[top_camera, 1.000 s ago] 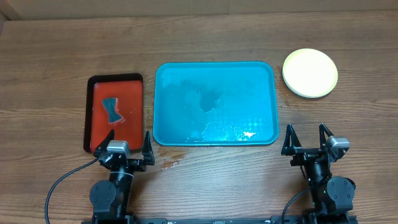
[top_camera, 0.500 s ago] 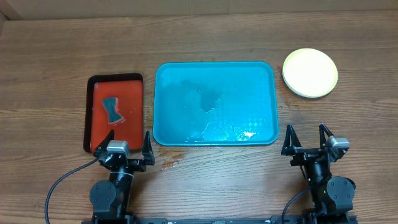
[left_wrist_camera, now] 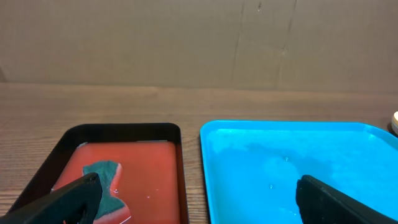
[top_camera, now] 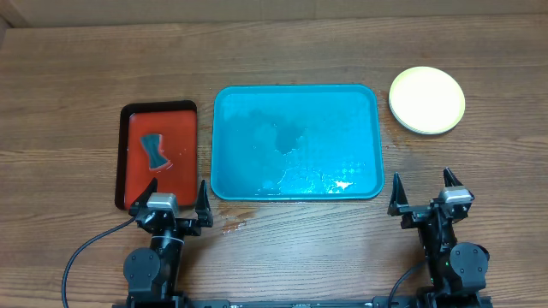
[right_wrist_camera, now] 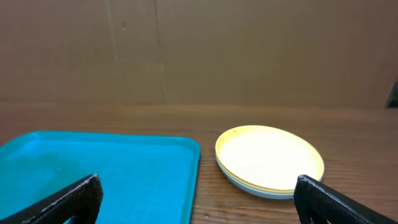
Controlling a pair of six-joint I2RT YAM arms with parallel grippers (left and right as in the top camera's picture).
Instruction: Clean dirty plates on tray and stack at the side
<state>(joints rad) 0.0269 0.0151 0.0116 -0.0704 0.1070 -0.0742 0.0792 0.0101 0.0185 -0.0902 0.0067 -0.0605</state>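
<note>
The turquoise tray (top_camera: 296,142) lies at the table's middle with wet patches and no plates on it; it also shows in the left wrist view (left_wrist_camera: 292,168) and the right wrist view (right_wrist_camera: 99,168). The plates (top_camera: 426,99) sit in one stack on the wood at the back right, a pale yellow-green one on top; in the right wrist view the stack (right_wrist_camera: 268,158) shows a pale blue edge at the bottom. My left gripper (top_camera: 177,198) is open and empty near the tray's front left corner. My right gripper (top_camera: 420,193) is open and empty in front of the stack.
A red tray with a black rim (top_camera: 159,154) lies left of the turquoise tray and holds a dark green sponge (top_camera: 154,151), also seen in the left wrist view (left_wrist_camera: 106,180). A small wet spot (top_camera: 233,227) marks the wood by the left gripper. A brown wall stands behind the table.
The right gripper has turned a little. Nothing else has moved.
</note>
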